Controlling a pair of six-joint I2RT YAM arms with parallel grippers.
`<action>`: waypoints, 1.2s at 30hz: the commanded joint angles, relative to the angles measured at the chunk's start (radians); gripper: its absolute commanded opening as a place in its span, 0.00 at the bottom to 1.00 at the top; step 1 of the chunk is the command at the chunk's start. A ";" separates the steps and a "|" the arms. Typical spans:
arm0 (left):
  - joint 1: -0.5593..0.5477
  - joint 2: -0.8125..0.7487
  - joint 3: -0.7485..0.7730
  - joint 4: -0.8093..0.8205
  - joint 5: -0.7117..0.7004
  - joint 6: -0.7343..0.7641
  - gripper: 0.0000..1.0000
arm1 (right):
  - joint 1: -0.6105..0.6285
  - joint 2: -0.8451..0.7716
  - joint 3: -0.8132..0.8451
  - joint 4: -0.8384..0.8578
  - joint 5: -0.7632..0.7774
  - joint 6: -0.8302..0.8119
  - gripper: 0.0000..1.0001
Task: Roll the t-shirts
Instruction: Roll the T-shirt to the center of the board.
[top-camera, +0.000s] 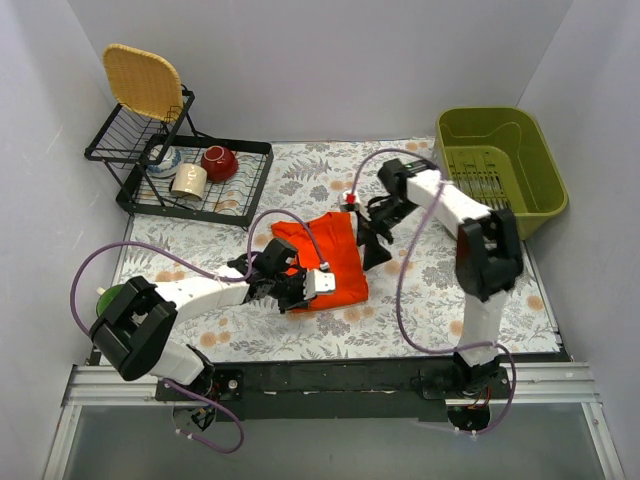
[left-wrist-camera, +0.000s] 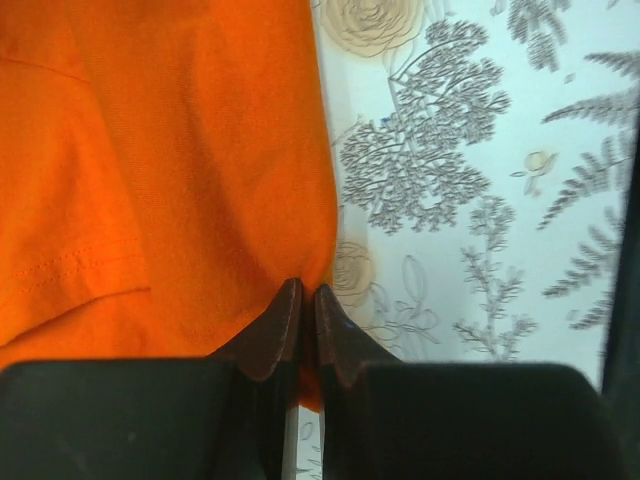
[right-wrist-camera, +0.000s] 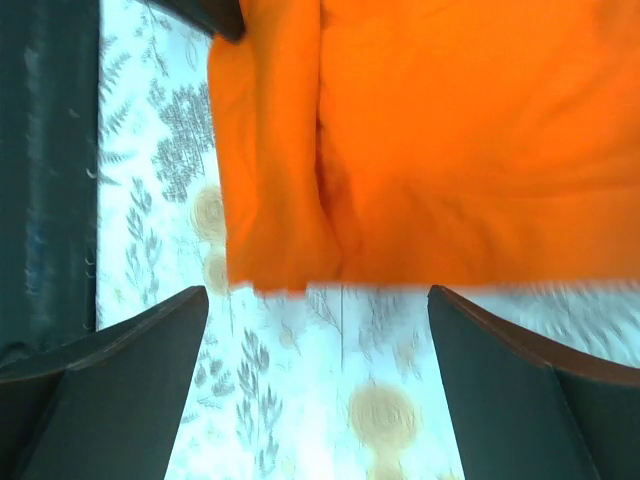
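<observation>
A folded bright orange-red t-shirt (top-camera: 330, 258) lies in the middle of the floral cloth. My left gripper (top-camera: 298, 290) is at its near-left corner, shut on a bit of the shirt's edge; in the left wrist view the shirt (left-wrist-camera: 160, 170) fills the left side and the gripper (left-wrist-camera: 308, 300) pinches its hem. My right gripper (top-camera: 372, 240) is open just off the shirt's right edge. In the right wrist view the shirt (right-wrist-camera: 440, 130) lies ahead of the gripper (right-wrist-camera: 318, 300), whose spread jaws hold nothing.
A black dish rack (top-camera: 215, 205) at the back left holds a red-brown bowl (top-camera: 219, 161), a beige mug (top-camera: 189, 179) and a woven tray (top-camera: 143, 80). A green basket (top-camera: 520, 130) stands at the back right. A green object (top-camera: 108, 296) lies at the left edge.
</observation>
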 joint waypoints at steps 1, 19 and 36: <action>0.038 -0.006 0.069 -0.140 0.184 -0.098 0.00 | 0.002 -0.447 -0.272 0.247 0.107 0.012 0.99; 0.224 0.120 0.206 -0.222 0.482 -0.178 0.00 | 0.398 -0.803 -0.897 0.956 0.431 0.233 0.98; 0.273 0.195 0.279 -0.305 0.580 -0.181 0.00 | 0.476 -0.662 -1.099 1.421 0.698 0.257 0.89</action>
